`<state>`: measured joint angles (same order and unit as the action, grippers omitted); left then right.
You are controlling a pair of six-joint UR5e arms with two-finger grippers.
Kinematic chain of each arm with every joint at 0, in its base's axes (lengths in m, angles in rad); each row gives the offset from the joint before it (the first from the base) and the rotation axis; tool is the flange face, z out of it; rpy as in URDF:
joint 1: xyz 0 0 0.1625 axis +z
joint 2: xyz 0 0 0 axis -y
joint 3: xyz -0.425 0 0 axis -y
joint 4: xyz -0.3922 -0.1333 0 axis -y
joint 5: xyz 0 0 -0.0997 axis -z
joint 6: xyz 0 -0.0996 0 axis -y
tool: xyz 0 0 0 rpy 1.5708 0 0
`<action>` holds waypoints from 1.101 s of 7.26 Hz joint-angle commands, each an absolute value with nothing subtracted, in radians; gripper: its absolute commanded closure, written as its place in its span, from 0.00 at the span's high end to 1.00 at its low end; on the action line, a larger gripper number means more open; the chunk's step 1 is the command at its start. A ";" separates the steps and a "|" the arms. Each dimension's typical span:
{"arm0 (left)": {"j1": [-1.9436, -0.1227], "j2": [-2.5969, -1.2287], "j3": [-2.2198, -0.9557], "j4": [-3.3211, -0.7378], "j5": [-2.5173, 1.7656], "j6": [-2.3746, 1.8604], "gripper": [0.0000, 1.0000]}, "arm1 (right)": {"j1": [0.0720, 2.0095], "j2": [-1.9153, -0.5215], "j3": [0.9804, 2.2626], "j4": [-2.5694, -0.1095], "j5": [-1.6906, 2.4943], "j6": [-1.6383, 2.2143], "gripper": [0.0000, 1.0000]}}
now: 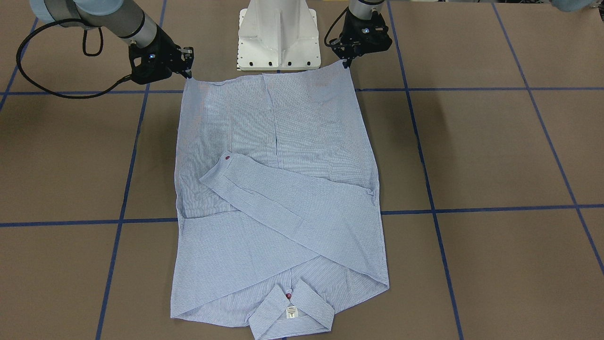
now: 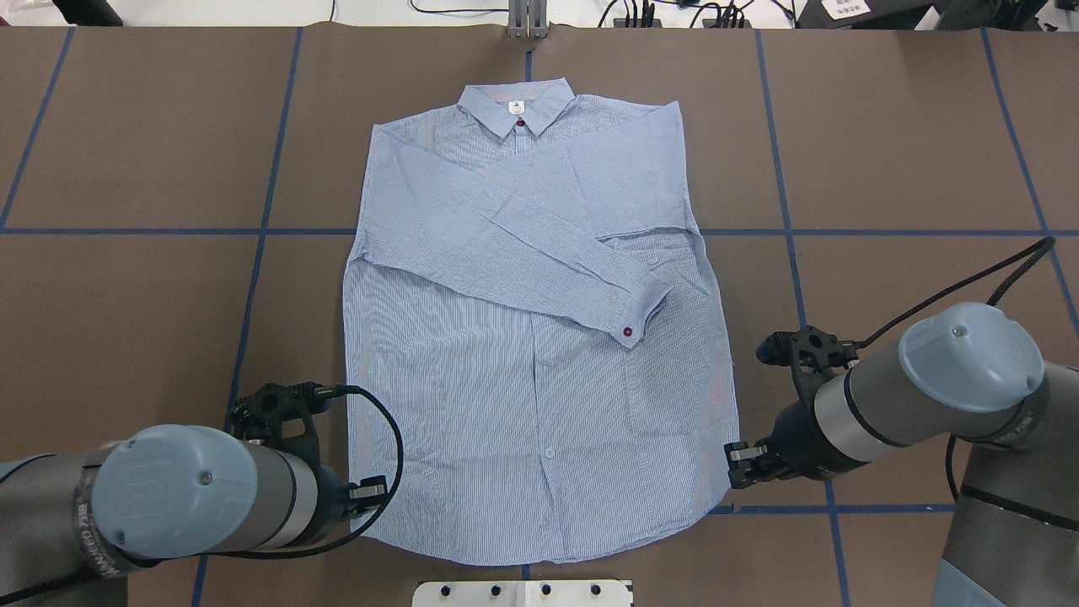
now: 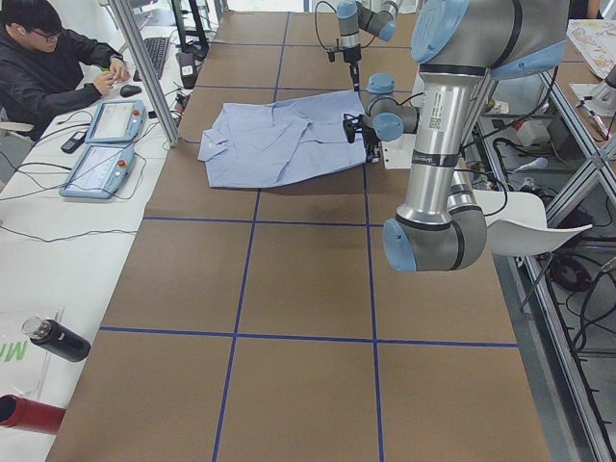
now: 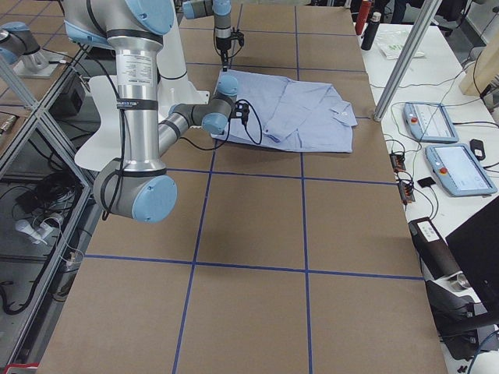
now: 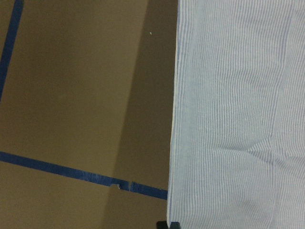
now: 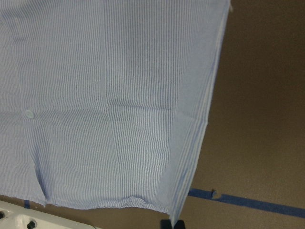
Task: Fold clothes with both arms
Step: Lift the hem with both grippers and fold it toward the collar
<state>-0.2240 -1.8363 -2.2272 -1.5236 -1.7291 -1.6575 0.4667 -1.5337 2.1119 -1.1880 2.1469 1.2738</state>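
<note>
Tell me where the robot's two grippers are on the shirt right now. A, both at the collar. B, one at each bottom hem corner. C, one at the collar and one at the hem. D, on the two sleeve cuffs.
B: the left gripper and the right gripper each hold a bottom corner of the shirt beside the robot's base, while the collar lies at the far end.
</note>
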 commanded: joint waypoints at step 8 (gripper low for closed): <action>-0.521 -1.898 -2.062 -1.680 -1.818 -1.500 0.00 | 0.744 -1.307 1.865 -1.190 2.151 1.247 0.00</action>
